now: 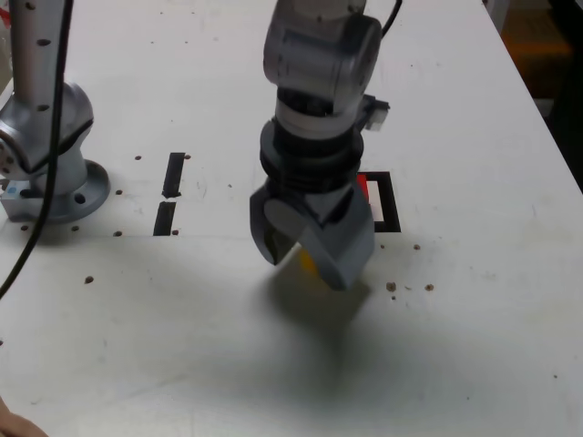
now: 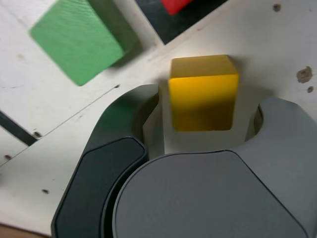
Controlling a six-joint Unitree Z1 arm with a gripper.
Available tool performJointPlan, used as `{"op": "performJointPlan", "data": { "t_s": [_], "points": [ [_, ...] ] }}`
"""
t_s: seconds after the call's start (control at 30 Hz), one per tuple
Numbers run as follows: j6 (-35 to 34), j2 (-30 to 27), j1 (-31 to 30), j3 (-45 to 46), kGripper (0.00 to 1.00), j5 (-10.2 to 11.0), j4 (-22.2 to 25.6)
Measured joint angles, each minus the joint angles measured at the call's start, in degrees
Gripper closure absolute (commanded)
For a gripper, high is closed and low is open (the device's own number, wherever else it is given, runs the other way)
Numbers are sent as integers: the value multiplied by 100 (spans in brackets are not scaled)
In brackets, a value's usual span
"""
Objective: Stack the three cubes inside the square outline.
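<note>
Between the parted jaws of the gripper (image 2: 210,106), in the wrist view, sits the yellow cube (image 2: 203,101), near one jaw with a wider gap to the other; the gripper stands partly open, and whether it touches the cube I cannot tell. Near the yellow cube lies the green cube (image 2: 79,42). The red cube (image 1: 363,188), partly hidden by the gripper in the exterior view, is at the black square outline (image 1: 389,202).
</note>
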Motion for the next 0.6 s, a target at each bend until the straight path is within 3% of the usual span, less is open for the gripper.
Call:
{"op": "performJointPlan", "data": {
  "t_s": [0.17,0.27,0.5,0.6],
  "points": [
    [0,107,-26,81,20,-54,-257],
    [0,147,-26,137,26,-81,-318],
    [-106,163,-27,227,67,-39,-318],
    [-194,162,-39,236,79,33,-356]
  ]
}}
